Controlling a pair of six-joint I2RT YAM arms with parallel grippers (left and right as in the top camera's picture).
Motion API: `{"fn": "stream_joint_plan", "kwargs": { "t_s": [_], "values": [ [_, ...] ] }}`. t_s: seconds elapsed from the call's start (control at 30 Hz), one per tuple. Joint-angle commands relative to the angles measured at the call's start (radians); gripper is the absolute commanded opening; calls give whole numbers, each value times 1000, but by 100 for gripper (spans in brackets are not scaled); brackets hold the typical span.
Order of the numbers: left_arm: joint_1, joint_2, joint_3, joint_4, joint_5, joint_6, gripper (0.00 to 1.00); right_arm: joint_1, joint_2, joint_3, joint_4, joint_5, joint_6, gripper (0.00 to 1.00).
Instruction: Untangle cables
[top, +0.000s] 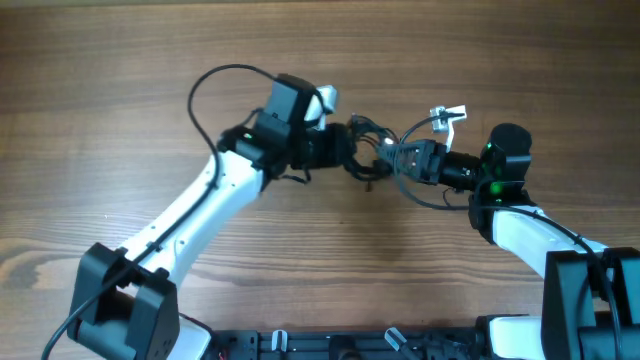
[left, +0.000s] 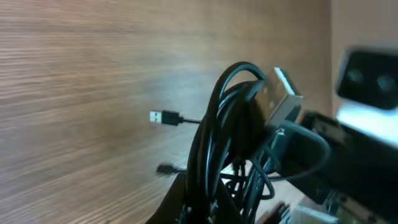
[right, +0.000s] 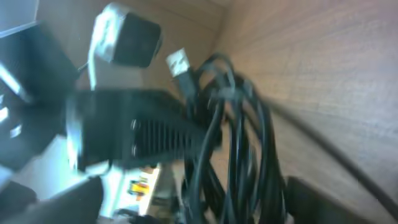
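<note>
A tangled bundle of black cables hangs between my two grippers above the middle of the table. My left gripper is shut on the bundle's left side; the strands run up between its fingers. My right gripper is open at the right side, with the strands passing through its jaws. A USB plug sticks out on a loose end over the wood. A silver USB plug shows near the top of the bundle.
The wooden table lies all around. A black arm cable loops behind the left arm. A wrist camera on a white bracket sits by the right gripper. The arm bases stand at the front edge.
</note>
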Motion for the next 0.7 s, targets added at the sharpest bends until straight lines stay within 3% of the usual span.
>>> {"fn": "stream_joint_plan", "kwargs": {
  "t_s": [0.0, 0.13, 0.27, 0.33, 0.37, 0.4, 0.43, 0.6, 0.67],
  "values": [
    [133, -15, 6, -13, 107, -58, 4, 1, 11, 3, -3, 4, -164, 100],
    [260, -15, 6, -13, 427, -137, 4, 31, 11, 3, -61, 113, -325, 100],
    [270, -14, 6, -13, 436, -416, 4, 154, 11, 3, -69, 251, -396, 97],
    [266, -15, 6, -13, 436, -440, 4, 208, 11, 3, -67, 366, -396, 86],
    [263, -15, 6, -13, 440, -450, 4, 227, 11, 3, -69, 409, -396, 70],
    [261, -15, 6, -13, 444, -474, 4, 241, 11, 3, -76, 453, -395, 34],
    [259, -15, 6, -13, 444, -489, 4, 243, 11, 3, -84, 468, -390, 8],
    [257, -15, 6, -32, 443, -409, 4, 186, 8, 3, -35, 376, -267, 4],
    [242, -14, 6, -43, 438, -408, 4, 153, 8, 3, 78, 307, -126, 4]
  ]
}}
